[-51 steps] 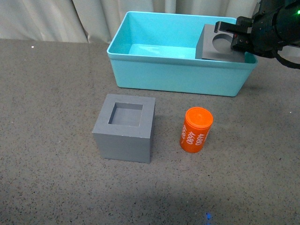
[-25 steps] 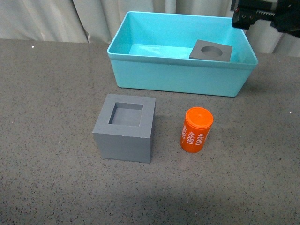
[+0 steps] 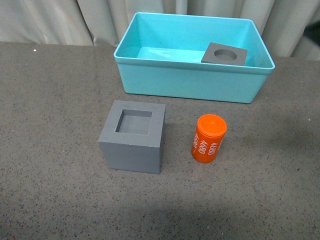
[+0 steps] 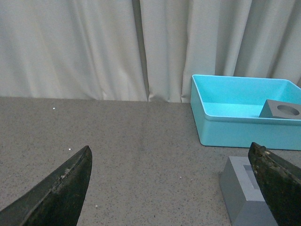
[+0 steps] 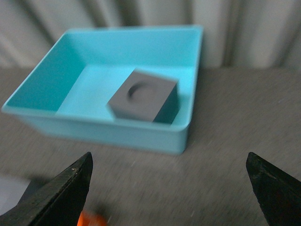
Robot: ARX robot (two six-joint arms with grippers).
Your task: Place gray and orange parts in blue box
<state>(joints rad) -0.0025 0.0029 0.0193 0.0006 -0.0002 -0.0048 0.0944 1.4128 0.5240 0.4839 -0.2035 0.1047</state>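
The turquoise blue box [image 3: 192, 80] stands at the back of the table, also seen in the wrist views [image 4: 244, 127] [image 5: 113, 129]. A gray cube with a round recess [image 3: 225, 53] [image 5: 143, 96] [image 4: 281, 109] lies inside it at the right end. The gray cube with a square recess [image 3: 133, 136] [image 4: 244, 190] sits on the table in front. The orange cylinder [image 3: 209, 138] with white numerals stands to its right; only a blurred orange edge [image 5: 89, 219] shows in the right wrist view. My left gripper [image 4: 171, 188] is open, empty, beside the square-recess cube. My right gripper [image 5: 169, 188] is open, empty, above the table before the box.
Pale curtains [image 3: 60, 20] hang behind the dark speckled tabletop [image 3: 50, 150]. Only the right gripper's tip shows at the right edge of the front view. The right wrist view is blurred by motion.
The right gripper let go of the round-recess cube, which dropped flat into the box, then drew up and right, almost out of the front view. The other parts have not moved.
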